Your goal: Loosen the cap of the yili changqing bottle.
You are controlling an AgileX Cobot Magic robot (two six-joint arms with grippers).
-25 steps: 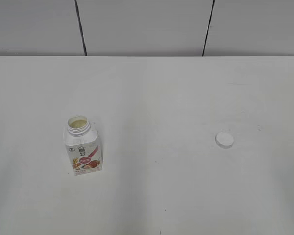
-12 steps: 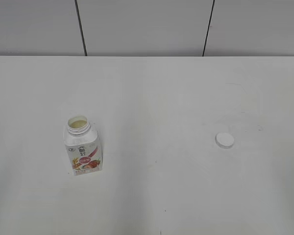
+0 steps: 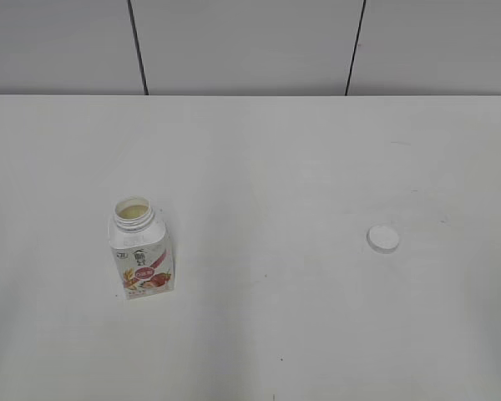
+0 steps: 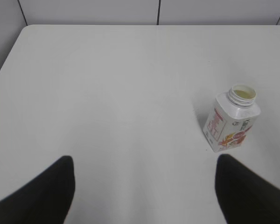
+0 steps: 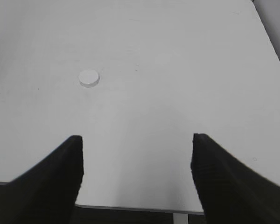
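The yili changqing bottle (image 3: pixel 141 259) stands upright at the left of the white table, its wide neck open with pale liquid showing inside. It also shows in the left wrist view (image 4: pixel 232 125), ahead and to the right of my left gripper (image 4: pixel 143 163), which is open and empty. The cap (image 3: pixel 382 239) lies flat on the table at the right, apart from the bottle. It also shows in the right wrist view (image 5: pixel 89 78), ahead and to the left of my right gripper (image 5: pixel 136 140), which is open and empty. Neither gripper shows in the exterior view.
The white table (image 3: pixel 267 167) runs back to a grey panelled wall (image 3: pixel 250 42). Its near edge (image 5: pixel 135 206) shows between the right gripper's fingers. Its left edge (image 4: pixel 9 56) shows in the left wrist view.
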